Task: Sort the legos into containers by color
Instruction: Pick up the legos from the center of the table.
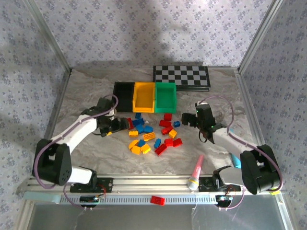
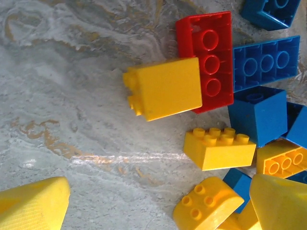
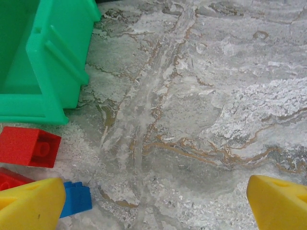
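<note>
**Desk:** Where do the legos (image 1: 148, 136) sit on your feed?

**Operator:** I see them loose in a heap in the middle of the surface (image 1: 86, 91), with red, yellow and blue mixed together. At 12 o'clock from the heap stand the black container (image 1: 122, 106), the yellow container (image 1: 143, 108) and the green container (image 1: 165, 108), in a row and touching side to side. A stray red brick (image 1: 157, 200) lies well apart at 6 o'clock, on the rail (image 1: 144, 182) between the arm bases.

**Desk:** And your pincers?

**Operator:** My left pincer (image 2: 154, 203) is at 9 o'clock of the heap, spread wide and holding nothing. Its wrist camera shows me a yellow brick (image 2: 165, 88) on its side, overlapping an upturned red brick (image 2: 208, 57). Blue bricks (image 2: 266, 62) lie at 3 o'clock of those two. My right pincer (image 3: 154, 202) is at 3 o'clock of the heap, also spread wide, over bare surface and gripping nothing. In its wrist view the green container's corner is at 10 o'clock and another red brick (image 3: 29, 146) is at 9 o'clock. A small blue brick (image 3: 76, 199) sits just beside one fingertip.
</note>
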`<act>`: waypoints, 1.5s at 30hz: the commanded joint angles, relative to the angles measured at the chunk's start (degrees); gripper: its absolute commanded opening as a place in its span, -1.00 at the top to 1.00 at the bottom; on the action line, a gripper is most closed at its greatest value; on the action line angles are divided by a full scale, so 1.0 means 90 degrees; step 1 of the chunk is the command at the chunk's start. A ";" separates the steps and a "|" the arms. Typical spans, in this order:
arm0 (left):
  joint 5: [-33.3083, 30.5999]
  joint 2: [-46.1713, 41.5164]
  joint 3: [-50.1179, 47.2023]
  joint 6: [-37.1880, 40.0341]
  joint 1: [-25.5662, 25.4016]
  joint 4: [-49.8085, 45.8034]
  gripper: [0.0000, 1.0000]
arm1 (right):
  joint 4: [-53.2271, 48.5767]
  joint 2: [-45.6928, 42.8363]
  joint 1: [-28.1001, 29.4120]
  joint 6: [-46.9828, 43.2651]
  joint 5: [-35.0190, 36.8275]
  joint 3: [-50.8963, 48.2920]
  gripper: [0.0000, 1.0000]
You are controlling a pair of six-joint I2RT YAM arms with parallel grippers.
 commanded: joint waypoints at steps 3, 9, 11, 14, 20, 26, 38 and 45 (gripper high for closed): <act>-0.1074 0.0806 0.0888 -0.0422 -0.0223 -0.0894 -0.92 | 0.0087 -0.0115 0.0050 0.0123 0.0425 -0.0106 -0.98; -0.1406 0.1799 0.1498 -0.0651 -0.0523 -0.0821 -0.79 | 0.0165 -0.0085 0.0052 0.0196 0.0427 -0.0161 -0.98; -0.1473 0.2105 0.1701 -0.0660 -0.0577 -0.0828 -0.67 | 0.0242 -0.0016 0.0051 0.0239 0.0373 -0.0187 -0.98; -0.1479 0.2308 0.1804 -0.0709 -0.0619 -0.0784 -0.53 | 0.0276 0.0022 0.0068 0.0230 0.0379 -0.0185 -0.97; -0.1536 0.2290 0.1620 -0.0716 -0.0648 -0.0651 -0.25 | 0.0237 -0.0007 0.0064 0.0220 0.0391 -0.0175 -0.97; -0.1700 0.2092 0.1426 -0.0696 -0.0642 -0.0591 -0.06 | 0.0224 0.0001 0.0063 0.0210 0.0399 -0.0152 -0.97; -0.1655 0.1334 0.1312 -0.0683 -0.0610 -0.0505 0.37 | 0.0193 0.0030 0.0062 0.0181 0.0450 -0.0146 -0.97; -0.1621 0.1017 0.2146 -0.0335 -0.0301 -0.0901 0.39 | 0.0208 0.0071 0.0080 0.0188 0.0412 -0.0121 -0.97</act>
